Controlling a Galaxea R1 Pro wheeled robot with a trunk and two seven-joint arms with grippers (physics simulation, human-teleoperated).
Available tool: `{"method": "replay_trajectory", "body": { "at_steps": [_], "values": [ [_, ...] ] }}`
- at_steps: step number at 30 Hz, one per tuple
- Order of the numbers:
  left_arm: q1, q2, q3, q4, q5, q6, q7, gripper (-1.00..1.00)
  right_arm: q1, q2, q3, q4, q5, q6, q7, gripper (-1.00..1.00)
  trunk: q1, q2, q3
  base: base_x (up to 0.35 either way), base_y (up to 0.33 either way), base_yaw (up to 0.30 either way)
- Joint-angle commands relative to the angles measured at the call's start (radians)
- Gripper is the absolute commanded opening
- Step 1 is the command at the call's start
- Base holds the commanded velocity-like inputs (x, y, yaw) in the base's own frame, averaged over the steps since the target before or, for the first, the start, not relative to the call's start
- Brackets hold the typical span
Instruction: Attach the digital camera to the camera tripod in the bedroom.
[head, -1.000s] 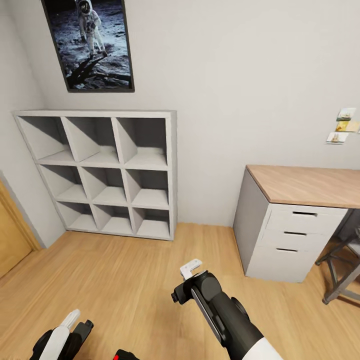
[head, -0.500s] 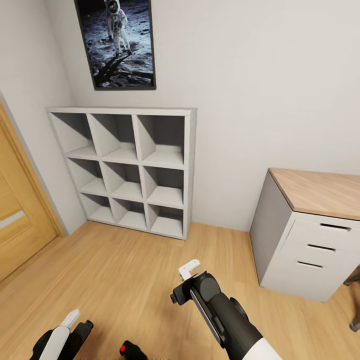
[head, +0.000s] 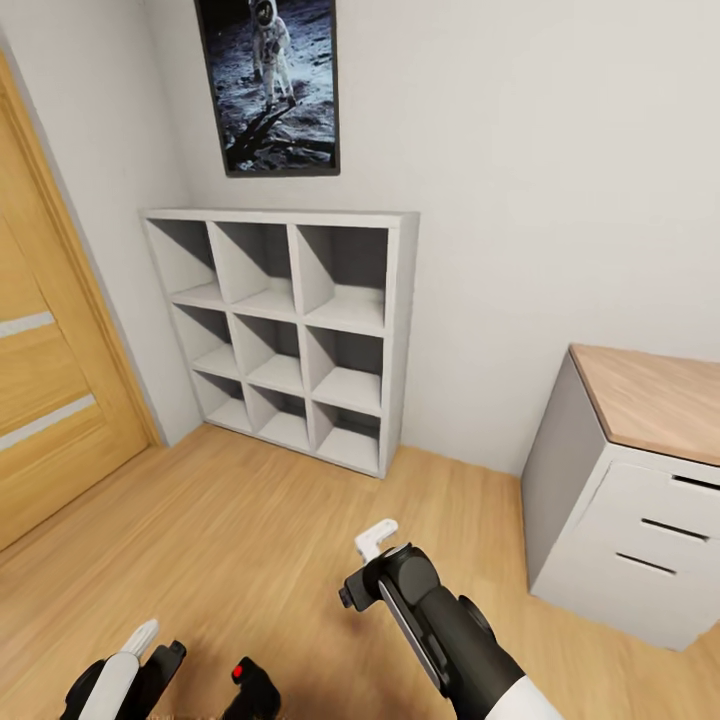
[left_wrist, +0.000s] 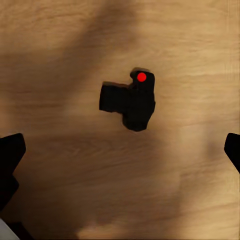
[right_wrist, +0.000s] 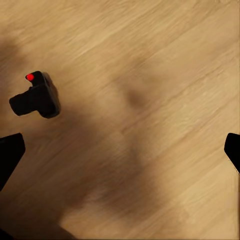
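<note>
1. The small black boxy digital camera (left_wrist: 130, 102) with its red top button lies on the light wood floor (head: 250, 530), bottom of the head view.
2. The left gripper (head: 150, 645) hangs spread above it: centre, then descend straight.
3. The right gripper (right_wrist: 120, 150) is spread, empty; keep it aside.

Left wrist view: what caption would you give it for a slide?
Looking down past the open left end effector at the digital camera lying on the wood floor.

A small black digital camera (right_wrist: 36, 100) with a red button (right_wrist: 30, 77) on top sits on the light wood floor (right_wrist: 165, 90), and the black fingers (right_wrist: 10, 155) of the right gripper (right_wrist: 120, 152) are wide apart.
</note>
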Motion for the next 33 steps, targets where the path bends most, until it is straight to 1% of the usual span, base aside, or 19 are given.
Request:
{"method": "replay_trajectory", "body": {
  "at_steps": [1, 7, 15, 22, 24, 25, 26, 29, 32, 33],
  "values": [
    [0.000, 0.000, 0.001, -0.002, 0.008, 0.003, 0.006, 1.00, -0.001, 0.000, 0.000, -0.001, 0.007, 0.004, 0.008, 1.00, 0.000, 0.000, -0.002, 0.051, -0.334, 0.271],
    [0.005, 0.000, 0.001, -0.002, 0.008, 0.003, 0.002, 1.00, -0.001, 0.000, 0.000, -0.001, 0.007, 0.001, 0.009, 1.00, 0.000, 0.000, -0.006, 0.162, -0.284, 0.271],
    [0.011, 0.000, 0.001, -0.003, 0.009, 0.003, 0.000, 1.00, -0.001, 0.000, 0.000, -0.001, 0.007, 0.000, 0.008, 1.00, 0.000, 0.000, -0.010, 0.229, -0.240, 0.275],
    [0.011, -0.001, 0.007, -0.004, 0.017, 0.006, 0.003, 1.00, -0.001, 0.000, 0.000, -0.001, 0.007, 0.000, 0.007, 1.00, 0.000, 0.000, -0.012, 0.092, -0.086, 0.289],
    [0.009, -0.001, 0.021, -0.005, 0.028, 0.007, 0.005, 1.00, -0.001, 0.000, 0.000, -0.001, 0.007, 0.000, 0.007, 1.00, 0.000, 0.000, -0.012, 0.038, -0.035, 0.292],
    [0.007, -0.004, 0.044, -0.009, 0.046, 0.009, 0.008, 1.00, -0.001, 0.000, 0.000, -0.001, 0.007, 0.000, 0.007, 1.00, 0.004, -0.007, -0.015, 0.022, -0.020, 0.293],
    [0.007, -0.004, 0.044, -0.009, 0.046, 0.009, 0.008, 1.00, -0.001, 0.000, 0.000, -0.001, 0.007, 0.000, 0.007, 1.00, 0.008, -0.014, -0.018, 0.022, -0.020, 0.293],
    [0.005, -0.006, 0.066, -0.013, 0.069, 0.012, 0.013, 1.00, -0.001, 0.000, 0.000, -0.001, 0.007, 0.000, 0.008, 1.00, 0.019, -0.035, -0.028, 0.014, -0.013, 0.292],
    [0.001, -0.010, 0.072, -0.017, 0.079, 0.014, 0.018, 1.00, -0.001, 0.000, 0.000, -0.001, 0.007, 0.000, 0.009, 1.00, 0.031, -0.056, -0.037, 0.007, -0.007, 0.228],
    [-0.003, -0.013, 0.060, -0.019, 0.082, 0.014, 0.020, 1.00, 0.000, 0.000, -0.001, -0.001, 0.007, -0.001, 0.008, 1.00, 0.034, -0.063, -0.040, 0.004, -0.003, 0.118]
  ]
}}
